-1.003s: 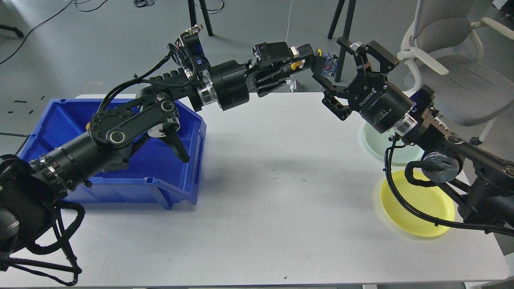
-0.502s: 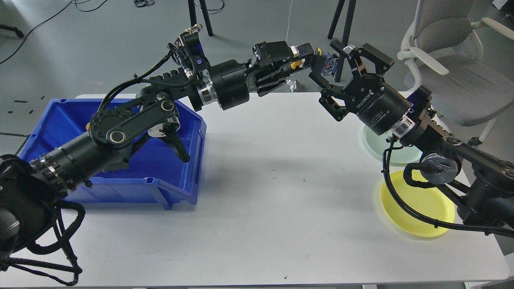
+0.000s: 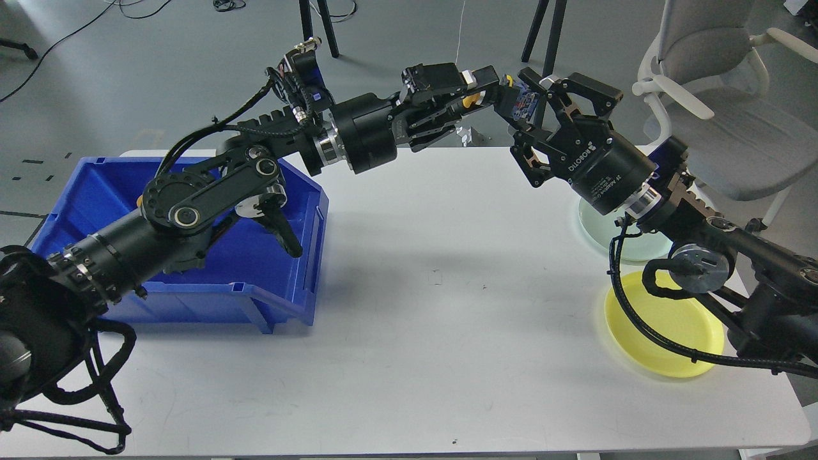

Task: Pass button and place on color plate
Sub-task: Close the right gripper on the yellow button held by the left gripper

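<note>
My left gripper (image 3: 497, 89) is held high above the table's far edge, shut on the button (image 3: 521, 102), a small part with a yellow cap and a dark blue body. My right gripper (image 3: 548, 102) is mostly closed, and its fingers stand on either side of the button's blue end, very close to it; I cannot tell if they touch it. The yellow plate (image 3: 664, 332) lies at the right front of the table, partly under my right arm. A pale green plate (image 3: 623, 230) lies behind it, mostly hidden by the right wrist.
A blue bin (image 3: 192, 281) stands on the left of the white table (image 3: 415, 306), under my left arm. A grey office chair (image 3: 722, 115) stands behind the table's right end. Tripod legs stand on the floor behind the table.
My right gripper has hardly moved, but its fingers have closed in around the button. My left gripper has held almost still with the button.
</note>
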`<action>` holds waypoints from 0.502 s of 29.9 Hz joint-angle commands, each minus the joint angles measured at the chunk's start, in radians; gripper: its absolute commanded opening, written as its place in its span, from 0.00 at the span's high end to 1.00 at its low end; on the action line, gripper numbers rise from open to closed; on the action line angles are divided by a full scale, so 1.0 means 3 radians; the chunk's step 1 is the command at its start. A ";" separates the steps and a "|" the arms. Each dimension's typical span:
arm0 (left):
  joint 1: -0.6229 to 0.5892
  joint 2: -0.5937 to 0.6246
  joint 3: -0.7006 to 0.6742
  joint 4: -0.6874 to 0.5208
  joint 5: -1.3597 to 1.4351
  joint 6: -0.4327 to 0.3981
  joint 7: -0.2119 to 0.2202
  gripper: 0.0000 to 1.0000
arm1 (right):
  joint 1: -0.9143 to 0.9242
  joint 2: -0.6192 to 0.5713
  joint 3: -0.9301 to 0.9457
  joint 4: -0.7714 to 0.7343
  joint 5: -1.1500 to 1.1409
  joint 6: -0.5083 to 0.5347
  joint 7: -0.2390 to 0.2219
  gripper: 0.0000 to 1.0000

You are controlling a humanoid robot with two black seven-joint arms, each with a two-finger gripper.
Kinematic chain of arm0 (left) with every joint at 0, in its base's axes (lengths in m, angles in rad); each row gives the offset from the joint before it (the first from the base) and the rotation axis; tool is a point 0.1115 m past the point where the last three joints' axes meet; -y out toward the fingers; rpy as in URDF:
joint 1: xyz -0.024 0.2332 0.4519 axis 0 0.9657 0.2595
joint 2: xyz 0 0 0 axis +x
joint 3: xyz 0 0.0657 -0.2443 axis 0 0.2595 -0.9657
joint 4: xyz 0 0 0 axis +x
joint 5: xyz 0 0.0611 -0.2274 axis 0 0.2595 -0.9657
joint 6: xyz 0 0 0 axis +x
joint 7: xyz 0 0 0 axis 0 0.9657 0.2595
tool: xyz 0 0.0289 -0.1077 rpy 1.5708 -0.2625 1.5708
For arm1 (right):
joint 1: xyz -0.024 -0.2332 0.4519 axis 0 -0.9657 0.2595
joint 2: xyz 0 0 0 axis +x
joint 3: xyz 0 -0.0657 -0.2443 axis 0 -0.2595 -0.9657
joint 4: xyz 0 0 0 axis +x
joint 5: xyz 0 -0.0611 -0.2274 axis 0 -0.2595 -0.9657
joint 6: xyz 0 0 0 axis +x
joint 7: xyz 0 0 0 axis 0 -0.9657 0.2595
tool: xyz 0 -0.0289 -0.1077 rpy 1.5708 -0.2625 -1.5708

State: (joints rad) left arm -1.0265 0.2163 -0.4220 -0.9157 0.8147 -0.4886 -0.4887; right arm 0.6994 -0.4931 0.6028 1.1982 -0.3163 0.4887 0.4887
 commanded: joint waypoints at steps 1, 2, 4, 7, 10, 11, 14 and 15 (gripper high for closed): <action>0.0001 0.0000 0.0001 0.0000 0.0000 0.0000 0.0000 0.69 | 0.0000 0.0002 0.0005 -0.0001 0.0001 0.0000 0.0000 0.72; 0.0001 0.0000 0.0001 0.0000 0.0005 0.0000 0.0000 0.69 | 0.0000 0.0002 0.0005 -0.0001 0.0001 0.0000 0.0000 0.73; 0.0006 0.0000 0.0001 0.0000 0.0005 0.0000 0.0000 0.69 | 0.0000 0.0002 0.0011 -0.0001 0.0001 0.0000 0.0000 0.75; 0.0006 0.0000 0.0001 0.0000 0.0005 0.0000 0.0000 0.67 | 0.0000 0.0002 0.0011 -0.0001 0.0001 0.0000 0.0000 0.77; 0.0006 0.0000 0.0001 0.0000 0.0005 0.0000 0.0000 0.65 | 0.0000 0.0012 0.0016 -0.0001 0.0001 0.0000 0.0000 0.78; 0.0006 0.0000 0.0001 0.0000 0.0010 0.0000 0.0000 0.65 | 0.0000 0.0013 0.0016 -0.0001 0.0001 0.0000 0.0000 0.78; 0.0006 -0.0005 0.0001 -0.0005 0.0010 0.0000 0.0000 0.66 | -0.0005 0.0013 0.0016 -0.0001 0.0001 0.0000 0.0000 0.77; 0.0006 -0.0005 0.0001 -0.0005 0.0010 0.0000 0.0000 0.66 | -0.0005 0.0013 0.0016 -0.0001 0.0001 0.0000 0.0000 0.78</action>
State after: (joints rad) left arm -1.0248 0.2157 -0.4223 -0.9169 0.8171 -0.4886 -0.4891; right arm 0.6993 -0.4896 0.6073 1.1981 -0.3164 0.4885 0.4886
